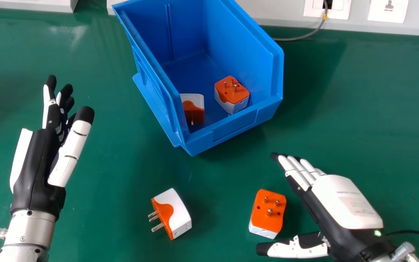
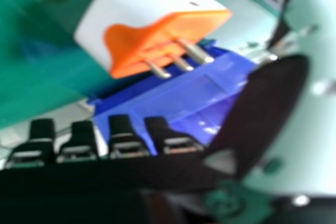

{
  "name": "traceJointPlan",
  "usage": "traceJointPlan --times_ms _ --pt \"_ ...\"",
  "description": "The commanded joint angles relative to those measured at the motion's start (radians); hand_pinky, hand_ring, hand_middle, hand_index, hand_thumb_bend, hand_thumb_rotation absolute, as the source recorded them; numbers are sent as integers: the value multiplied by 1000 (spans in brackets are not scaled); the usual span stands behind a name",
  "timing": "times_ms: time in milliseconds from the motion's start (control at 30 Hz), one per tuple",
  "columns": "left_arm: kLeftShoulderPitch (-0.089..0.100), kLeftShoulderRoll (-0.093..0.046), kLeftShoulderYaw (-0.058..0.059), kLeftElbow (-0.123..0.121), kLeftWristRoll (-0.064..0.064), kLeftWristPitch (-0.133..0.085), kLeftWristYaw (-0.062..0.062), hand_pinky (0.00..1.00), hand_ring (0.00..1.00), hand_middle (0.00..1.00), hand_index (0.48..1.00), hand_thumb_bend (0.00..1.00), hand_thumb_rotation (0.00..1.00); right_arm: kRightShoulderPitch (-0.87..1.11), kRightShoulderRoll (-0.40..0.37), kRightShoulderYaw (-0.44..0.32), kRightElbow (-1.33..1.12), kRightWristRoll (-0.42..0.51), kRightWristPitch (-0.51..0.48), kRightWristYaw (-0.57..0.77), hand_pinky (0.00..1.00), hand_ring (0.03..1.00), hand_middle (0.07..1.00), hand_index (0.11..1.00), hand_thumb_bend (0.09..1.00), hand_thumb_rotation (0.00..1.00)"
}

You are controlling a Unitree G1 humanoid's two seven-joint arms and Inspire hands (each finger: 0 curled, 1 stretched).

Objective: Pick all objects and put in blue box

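Two orange and white plug adapters lie on the green table: the left adapter on its side with prongs facing left, the right adapter with prongs up. My right hand is open beside the right adapter, which sits between its thumb and fingers without visible contact. In the right hand view, that adapter is near the thumb of my right hand. The blue box stands at the top centre, holding one adapter and another adapter. My left hand is open at the left, holding nothing.
A white panel with sockets runs behind the table, and a grey cable hangs from it onto the surface. Bare table lies between my left hand and the box.
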Motion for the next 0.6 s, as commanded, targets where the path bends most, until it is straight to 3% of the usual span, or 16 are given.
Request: traceJointPlan --times_ms 0,67,133,233,300,367,467,567 --pt "-2 4 7 -25 11 -11 12 956 999 1000 974 644 841 -40 -10 0 12 9 15 22 914 968 954 954 681 540" --pt "-6 4 5 -31 13 -4 14 956 999 1000 975 646 843 -59 -11 6 32 5 23 36 911 965 949 949 682 539" --pt "-7 3 6 -43 2 8 11 959 999 1000 978 640 849 -77 -14 15 51 3 38 63 903 955 938 937 681 536" --pt "-10 1 11 -57 -33 35 -2 959 999 1000 978 640 849 -108 -17 30 74 2 69 114 903 955 938 937 681 536" --pt "-7 0 12 -60 -53 37 -16 973 1000 1000 984 633 853 -126 -18 41 79 -2 99 153 891 943 927 926 679 527" --pt "-6 -1 12 -61 -65 41 -26 978 1000 1000 986 630 854 -138 -17 48 81 -5 119 176 884 938 923 922 677 521" --pt "-10 2 13 -61 -71 49 -33 983 1000 1000 988 626 855 -161 -14 62 88 -17 151 205 879 933 920 917 674 515" --pt "-14 3 12 -61 -68 48 -35 989 1000 1000 992 607 855 -194 -12 89 110 -48 189 223 867 924 915 910 667 501"
